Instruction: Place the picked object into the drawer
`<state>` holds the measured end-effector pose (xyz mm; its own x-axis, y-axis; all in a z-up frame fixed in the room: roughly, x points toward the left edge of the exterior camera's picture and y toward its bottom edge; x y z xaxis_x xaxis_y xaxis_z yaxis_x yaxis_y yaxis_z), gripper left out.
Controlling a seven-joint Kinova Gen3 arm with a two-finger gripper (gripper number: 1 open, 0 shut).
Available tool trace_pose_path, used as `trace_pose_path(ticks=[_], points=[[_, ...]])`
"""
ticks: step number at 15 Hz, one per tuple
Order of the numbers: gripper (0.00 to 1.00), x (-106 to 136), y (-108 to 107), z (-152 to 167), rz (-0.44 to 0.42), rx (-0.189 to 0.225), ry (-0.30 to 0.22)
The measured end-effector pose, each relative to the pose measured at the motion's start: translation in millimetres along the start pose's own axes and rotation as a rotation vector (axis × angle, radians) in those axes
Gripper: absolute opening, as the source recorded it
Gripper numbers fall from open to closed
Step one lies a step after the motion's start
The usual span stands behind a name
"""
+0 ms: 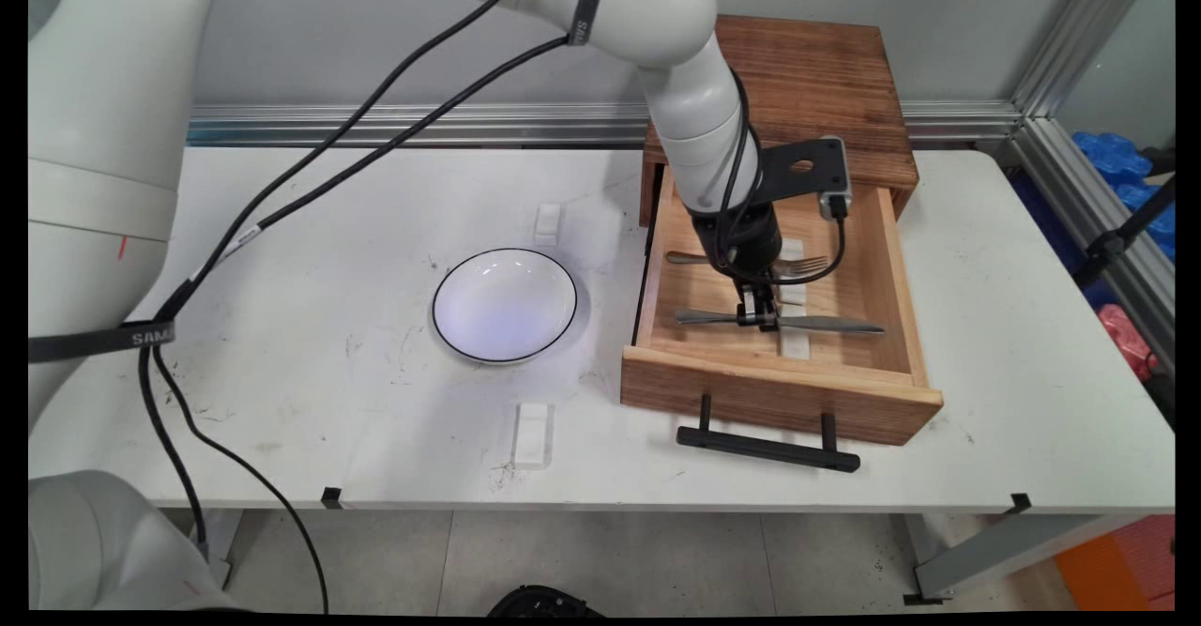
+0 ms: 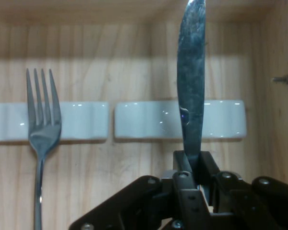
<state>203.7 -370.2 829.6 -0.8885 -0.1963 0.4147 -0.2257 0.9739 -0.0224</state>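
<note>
The gripper (image 1: 762,312) is down inside the open drawer (image 1: 896,269) and it's clamped on a knife (image 1: 826,325), fingers (image 2: 185,163) pinched tight on either side of the blade near where it meets the handle. The knife lies along the drawer's front wall, just behind it, blade toward the drawer's right side and handle toward its left. In the hand view the blade (image 2: 192,81) crosses over a white rest (image 2: 221,119), though I can't really tell if it's sitting on that rest or lifted a hair.

A fork (image 1: 798,266) sits further back in the drawer, side by side with the knife, tines toward the right too. In the hand view its tines (image 2: 42,110) lie across a second white rest (image 2: 81,120) just beside the first.

The drawer belongs to a wooden box (image 1: 826,72) at the table's (image 1: 310,391) back edge, right of middle, black handle (image 1: 765,446) facing the front edge. Left of the drawer, about mid-table, there's a white bowl (image 1: 505,305) with a dark rim, with small white blocks (image 1: 546,223) toward the back and front of it.
</note>
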Motion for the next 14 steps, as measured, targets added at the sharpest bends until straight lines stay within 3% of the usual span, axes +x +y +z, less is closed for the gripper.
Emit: trace_pose_path(ticks=[14], points=[[0.00,-3.7,-1.3,12.9,-0.019,-0.010,-0.006]])
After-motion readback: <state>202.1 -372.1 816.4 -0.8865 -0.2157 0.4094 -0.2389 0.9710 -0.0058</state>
